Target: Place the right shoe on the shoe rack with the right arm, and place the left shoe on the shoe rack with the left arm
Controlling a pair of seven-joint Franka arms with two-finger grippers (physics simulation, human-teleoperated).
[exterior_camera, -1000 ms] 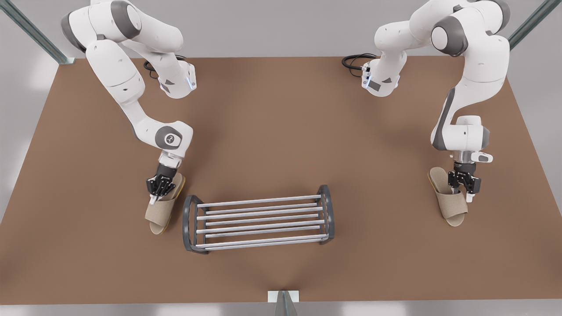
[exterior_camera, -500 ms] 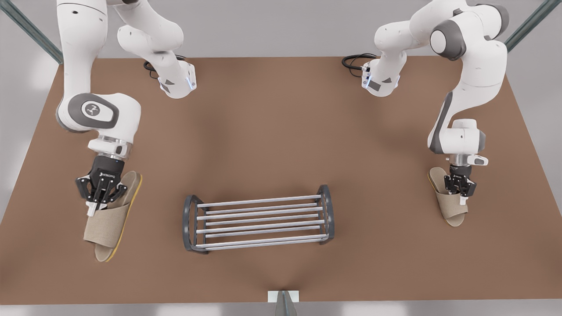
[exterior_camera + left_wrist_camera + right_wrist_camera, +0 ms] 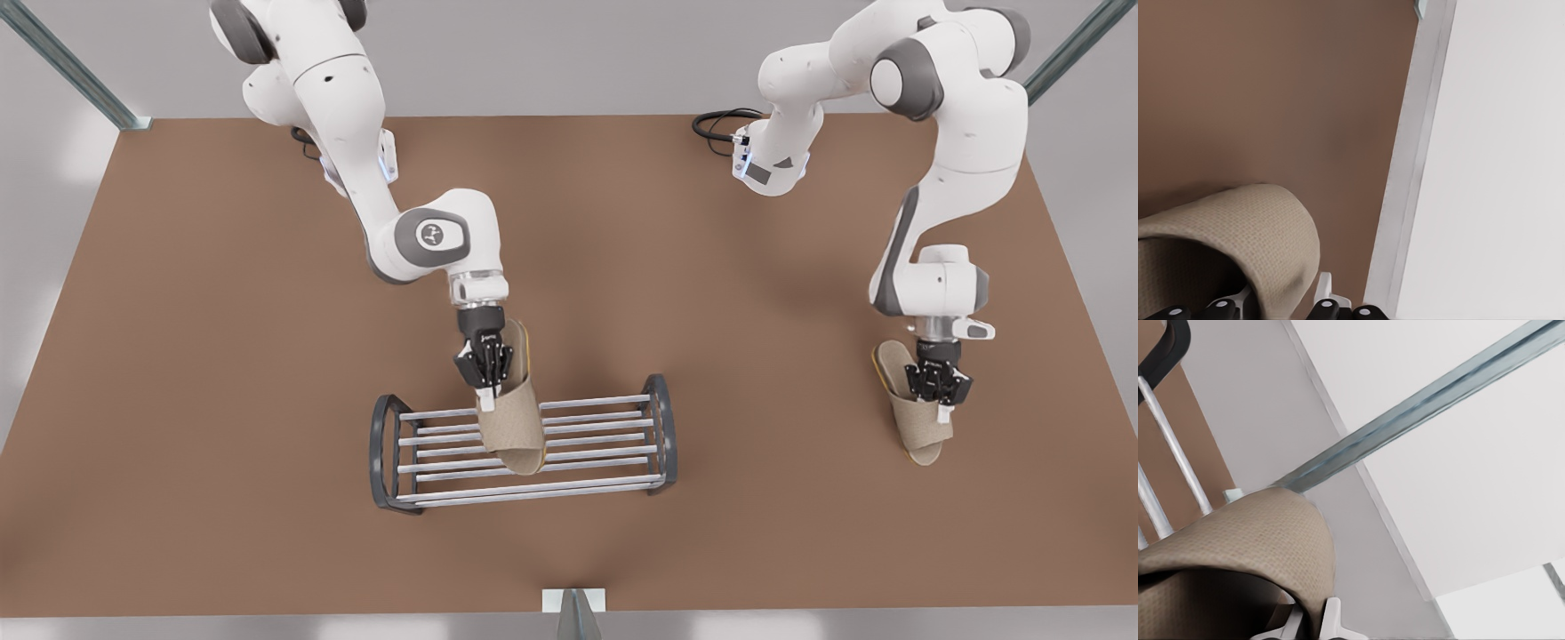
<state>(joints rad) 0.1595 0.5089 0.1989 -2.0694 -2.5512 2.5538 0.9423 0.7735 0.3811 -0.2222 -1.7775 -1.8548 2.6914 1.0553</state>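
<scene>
Under my right gripper [image 3: 487, 373], which pinches the strap of the beige right shoe [image 3: 513, 422], sits the shoe rack [image 3: 596, 402]: pale silver bars between dark rounded end frames. The shoe's toe lies over the middle bars. My left gripper [image 3: 939, 388], well apart from the rack, clamps the left shoe [image 3: 920, 431] near the brown table's [image 3: 222, 400] edge, with bare table between.

Beige woven slippers [image 3: 511, 418], yellow-edged soles; silver-barred, dark-grey-framed shoe rack [image 3: 388, 453]; brown table [image 3: 222, 356].
</scene>
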